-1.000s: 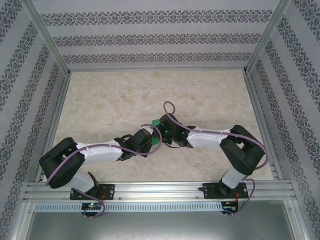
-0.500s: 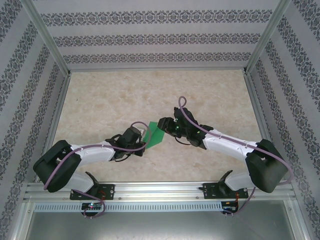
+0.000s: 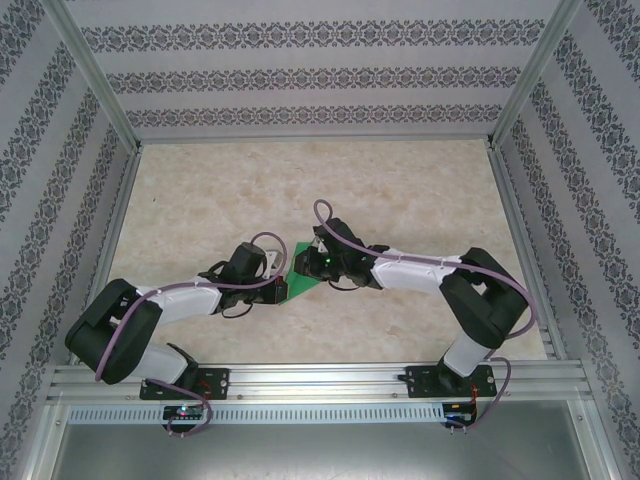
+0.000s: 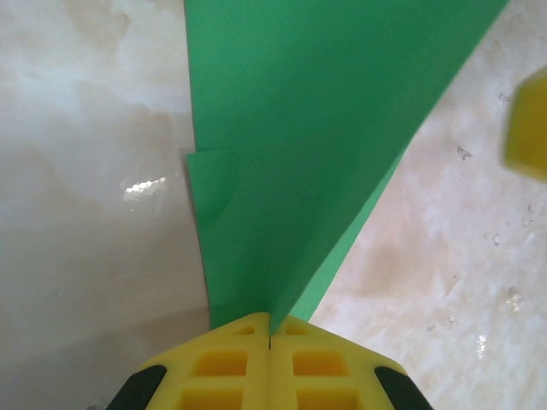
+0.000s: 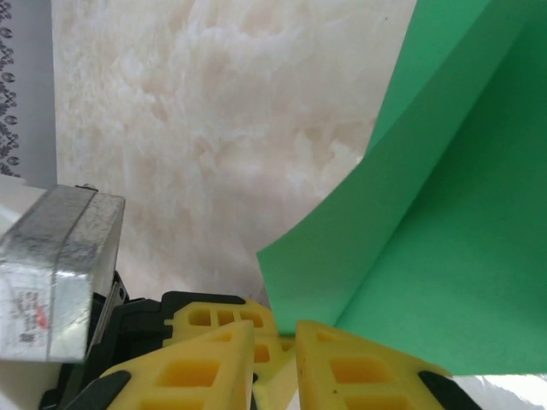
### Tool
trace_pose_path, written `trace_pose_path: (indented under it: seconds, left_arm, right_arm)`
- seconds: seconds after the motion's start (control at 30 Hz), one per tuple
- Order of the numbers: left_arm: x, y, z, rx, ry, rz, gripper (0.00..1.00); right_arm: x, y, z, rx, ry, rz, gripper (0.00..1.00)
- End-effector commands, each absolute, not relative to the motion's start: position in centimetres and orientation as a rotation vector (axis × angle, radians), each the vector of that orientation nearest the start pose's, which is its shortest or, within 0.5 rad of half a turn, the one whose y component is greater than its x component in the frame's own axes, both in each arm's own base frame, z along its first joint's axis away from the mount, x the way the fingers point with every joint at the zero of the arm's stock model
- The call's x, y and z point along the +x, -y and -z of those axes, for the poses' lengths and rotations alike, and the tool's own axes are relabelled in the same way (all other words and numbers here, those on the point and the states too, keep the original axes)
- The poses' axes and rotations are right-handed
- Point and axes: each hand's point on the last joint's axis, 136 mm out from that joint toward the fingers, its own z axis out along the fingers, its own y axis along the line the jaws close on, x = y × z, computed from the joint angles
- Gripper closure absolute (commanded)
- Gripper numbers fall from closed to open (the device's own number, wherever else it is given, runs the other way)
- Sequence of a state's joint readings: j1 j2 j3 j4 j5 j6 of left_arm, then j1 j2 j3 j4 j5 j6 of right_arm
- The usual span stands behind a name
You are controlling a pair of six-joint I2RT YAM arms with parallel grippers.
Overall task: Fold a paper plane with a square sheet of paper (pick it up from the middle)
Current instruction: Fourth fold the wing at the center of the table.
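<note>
At the middle of the bench (image 3: 400, 190), the two arms are meeting over the green paper (image 3: 300, 280). The left arm (image 3: 190, 300) is rising from its base at the near left. Its elbow is swinging out toward the left wall, and its forearm is running low and rightward, so its wrist is ending at the paper's near-left side. The right arm (image 3: 410, 272) is bending at a raised elbow near the right side and reaching leftward, with its wrist ending at the paper's far-right side. The paper is sitting between the two wrists as a slanted, folded wedge.

The overhead view is giving these poses, but it is not letting the jaws' opening be read. The left wrist view is supplying that. The left jaws are pressing together, their yellow pads (image 4: 222, 371) clamping the narrow end of the paper. The paper is fanning out from them in overlapping layers. A blurred yellow shape (image 4: 528, 128) is showing at that view's right edge.

The right wrist view is showing the right jaws' yellow pads (image 5: 359, 371) standing close with a narrow gap. A folded edge of the paper is coming down to that gap, and whether they are gripping it cannot be told. A silver labelled box (image 5: 60, 265) is sitting at the left of that view.
</note>
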State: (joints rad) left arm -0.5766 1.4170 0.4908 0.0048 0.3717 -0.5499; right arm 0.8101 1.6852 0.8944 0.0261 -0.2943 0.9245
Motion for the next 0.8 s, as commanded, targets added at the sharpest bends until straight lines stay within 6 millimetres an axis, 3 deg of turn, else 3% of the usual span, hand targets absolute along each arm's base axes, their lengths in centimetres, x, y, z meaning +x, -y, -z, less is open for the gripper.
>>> trace_pose_path:
  seconds: [0.0, 0.13, 0.57, 0.77]
  left_arm:
    - [23.8, 23.5, -3.8, 0.209, -2.618, 1.006, 0.96]
    - [23.9, 23.6, -3.6, 0.189, -2.632, 1.058, 0.96]
    - [24.6, 23.1, -3.7, 0.125, -2.653, 1.177, 0.95]
    - [24.7, 22.8, -3.2, 0.135, -2.68, 1.148, 0.86]
  right_arm:
    - [27.4, -37.1, -9.2, -0.064, -2.568, -1.192, 0.81]
    - [27.8, -38.0, -8.9, -0.075, -2.568, -1.217, 0.82]
    - [30.0, -36.6, -6.2, 0.045, -2.611, -1.115, 0.82]
    - [30.3, -36.4, -5.3, 0.054, -2.635, -1.095, 0.83]
